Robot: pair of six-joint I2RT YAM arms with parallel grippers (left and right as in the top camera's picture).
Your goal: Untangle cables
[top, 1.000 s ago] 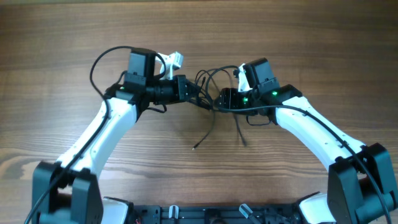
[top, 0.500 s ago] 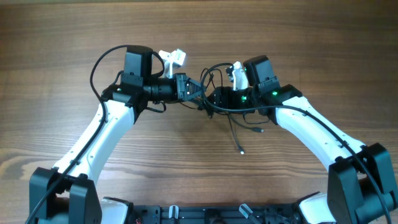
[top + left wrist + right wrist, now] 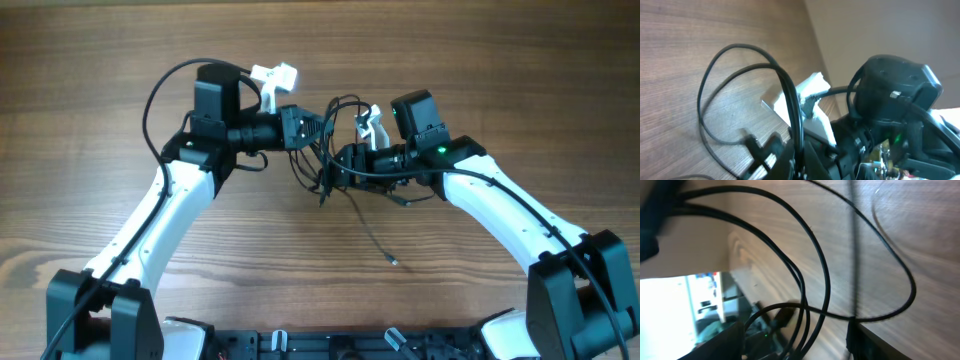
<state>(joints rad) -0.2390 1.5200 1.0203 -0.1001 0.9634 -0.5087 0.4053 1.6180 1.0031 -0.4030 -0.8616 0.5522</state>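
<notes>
The cables (image 3: 338, 118) are thin black cords bunched in loops between my two grippers, above the wooden table (image 3: 480, 60). One loose strand hangs down to a small plug end (image 3: 393, 262) on the table. My left gripper (image 3: 318, 130) is shut on a cable strand; in the left wrist view the cord (image 3: 720, 60) loops up from the closed fingers (image 3: 799, 162). My right gripper (image 3: 332, 172) sits just below and right of it. In the right wrist view its fingers (image 3: 800, 345) stand wide apart, with several cable strands (image 3: 826, 275) running between them.
The two grippers are almost touching at the table's middle. The right arm's black wrist (image 3: 895, 85) and white bracket (image 3: 810, 87) take up the lower right of the left wrist view. Thicker black arm wires arc beside each wrist (image 3: 155, 100). The robot base (image 3: 330, 345) lies along the front edge.
The left gripper has risen toward the far side. The right gripper has moved left, closer to it. The hanging strand's end has swung right and toward the front.
</notes>
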